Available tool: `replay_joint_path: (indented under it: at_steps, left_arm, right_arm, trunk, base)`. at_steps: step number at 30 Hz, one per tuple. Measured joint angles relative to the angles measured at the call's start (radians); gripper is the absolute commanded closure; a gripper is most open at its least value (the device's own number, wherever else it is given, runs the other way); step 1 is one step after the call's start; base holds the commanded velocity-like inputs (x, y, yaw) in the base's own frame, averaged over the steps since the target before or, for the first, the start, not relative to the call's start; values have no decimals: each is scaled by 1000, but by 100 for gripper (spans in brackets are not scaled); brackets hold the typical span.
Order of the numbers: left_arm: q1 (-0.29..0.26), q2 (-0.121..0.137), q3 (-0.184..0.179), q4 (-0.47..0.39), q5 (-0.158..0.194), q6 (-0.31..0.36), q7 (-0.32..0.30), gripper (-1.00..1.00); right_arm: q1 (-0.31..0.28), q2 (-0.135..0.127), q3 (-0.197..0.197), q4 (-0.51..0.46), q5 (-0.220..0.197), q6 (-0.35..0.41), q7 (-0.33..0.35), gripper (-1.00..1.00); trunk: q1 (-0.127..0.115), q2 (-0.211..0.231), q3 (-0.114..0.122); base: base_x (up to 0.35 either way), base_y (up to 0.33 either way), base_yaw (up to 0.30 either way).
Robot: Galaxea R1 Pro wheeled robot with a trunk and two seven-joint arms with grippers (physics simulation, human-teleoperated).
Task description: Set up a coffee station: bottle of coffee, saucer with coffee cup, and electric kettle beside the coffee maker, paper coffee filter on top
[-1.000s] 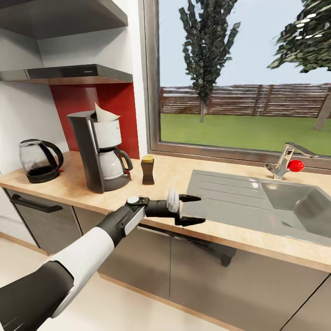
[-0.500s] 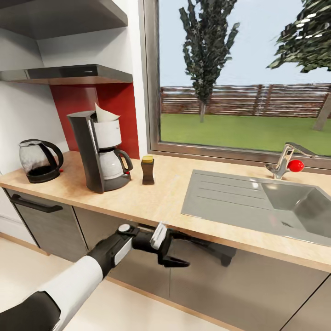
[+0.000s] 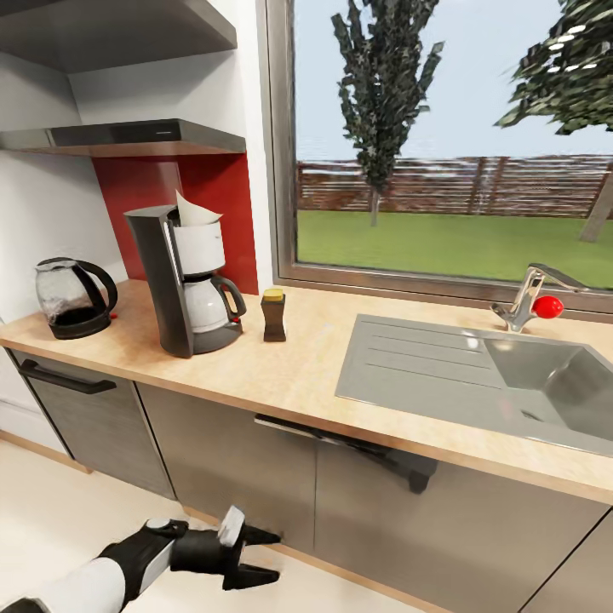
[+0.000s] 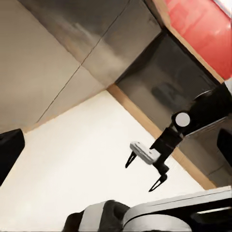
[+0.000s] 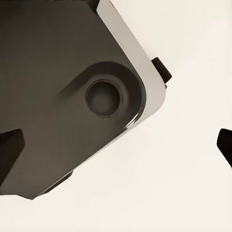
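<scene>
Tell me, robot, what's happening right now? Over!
Left gripper open, empty, low by the cabinets. Black-and-white coffee maker with white paper filter on top. Nothing blocking.

Countertop (image 3: 289,375) looks like light wood-grain laminate, smooth, matt. Sink (image 3: 477,375) is brushed grey metal with a ridged drainboard; faucet (image 3: 532,298) polished metal, glossy red knob. Cabinet fronts (image 3: 230,460) are grey, satin, faintly streaked. Coffee maker (image 3: 174,281) has a matt dark plastic body, white plastic housing, glass carafe; white paper filter (image 3: 194,211) on top. Electric kettle (image 3: 72,298) is clear glass with glossy black plastic handle and base. Coffee bottle (image 3: 273,316) dark with yellow lid. Backsplash (image 3: 183,196) flat red. Floor (image 3: 77,511) smooth cream. Left gripper (image 3: 260,558) matt black plastic.
</scene>
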Motion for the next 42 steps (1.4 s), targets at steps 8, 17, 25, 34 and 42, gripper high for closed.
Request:
replay_joint_path:
  at_steps: [8,17,25,34,42]
  left_arm:
    - [145,-8,42,169,7,-12,122,-100]
    - [256,-9,218,180,9,-4,433,-100]
    - [257,-26,221,180,9,-3,503,-100]
    - [257,-26,221,180,9,-3,504,-100]
    - [257,-26,220,180,9,-4,518,-100]
  right_arm:
    - [0,-1,-2,0,-128,2,1,-100]
    - [-3,-1,7,-16,-297,3,5,-100]
    - [-3,-1,7,-23,-337,3,3,-100]
    - [-3,-1,9,-23,-338,2,4,-100]
    - [-3,-1,9,-23,-338,2,3,-100]
  trunk:
    - [0,0,0]
    - [0,0,0]
    - [0,0,0]
    - [0,0,0]
    - [0,0,0]
  base:
    - [0,0,0]
    - [0,0,0]
    - [0,0,0]
    - [0,0,0]
    - [0,0,0]
